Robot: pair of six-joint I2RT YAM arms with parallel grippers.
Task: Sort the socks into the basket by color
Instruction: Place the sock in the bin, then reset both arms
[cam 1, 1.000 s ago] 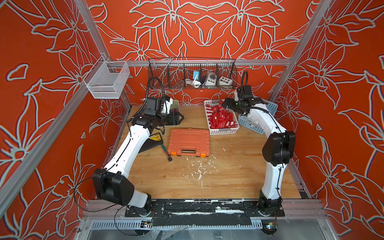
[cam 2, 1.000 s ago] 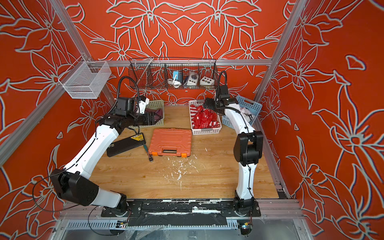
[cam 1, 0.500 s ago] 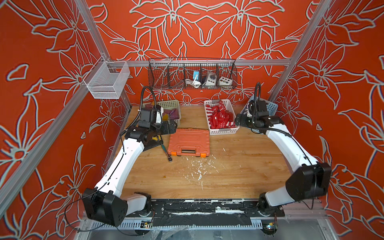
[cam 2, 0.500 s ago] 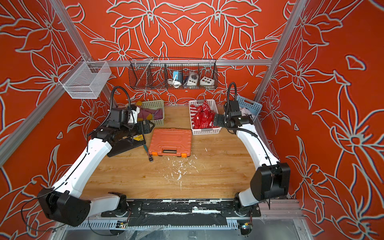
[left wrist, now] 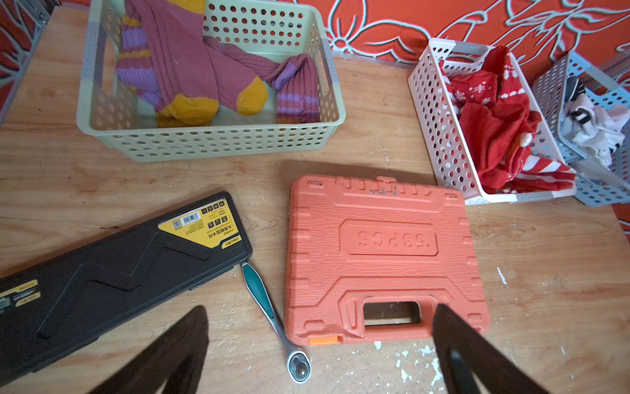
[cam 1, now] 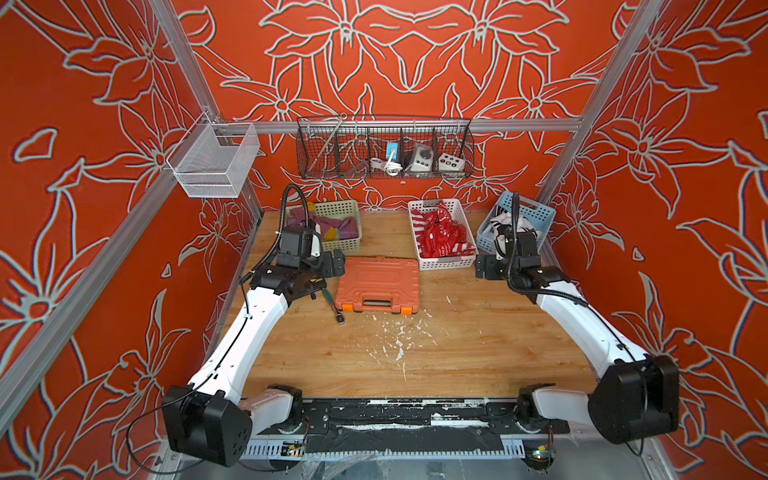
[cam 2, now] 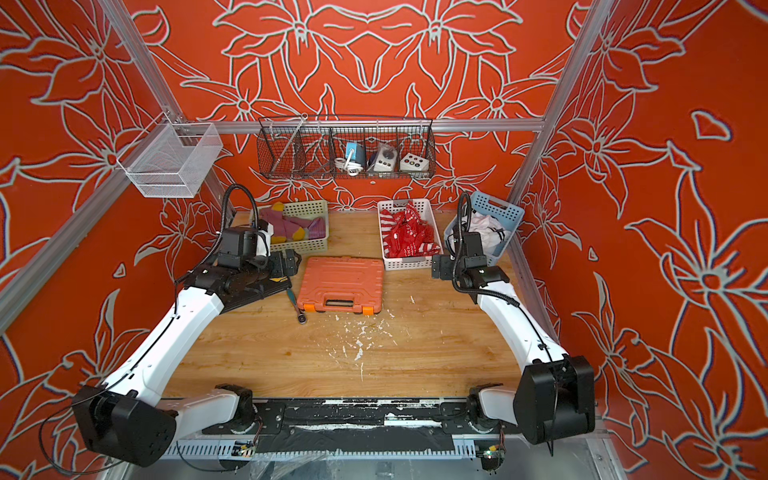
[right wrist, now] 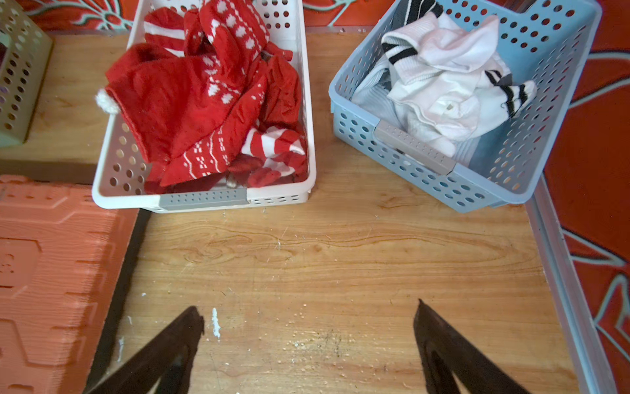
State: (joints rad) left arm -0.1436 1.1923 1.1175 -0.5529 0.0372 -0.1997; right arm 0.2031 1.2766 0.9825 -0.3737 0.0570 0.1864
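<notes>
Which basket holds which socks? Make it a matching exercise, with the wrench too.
Things
1. purple knitted socks with mustard toes
2. red fabric socks with white patterns
3. white fabric socks with black stripes
4. teal-handled metal ratchet wrench

Places
A. pale blue perforated plastic basket
B. wooden tabletop
C. pale green perforated plastic basket
D. white perforated plastic basket

Pairs: 1-C, 2-D, 3-A, 4-B.

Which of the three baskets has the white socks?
The pale blue basket, in the far right corner, holds the white socks. The white basket beside it has red socks; the green basket has purple socks.
</notes>
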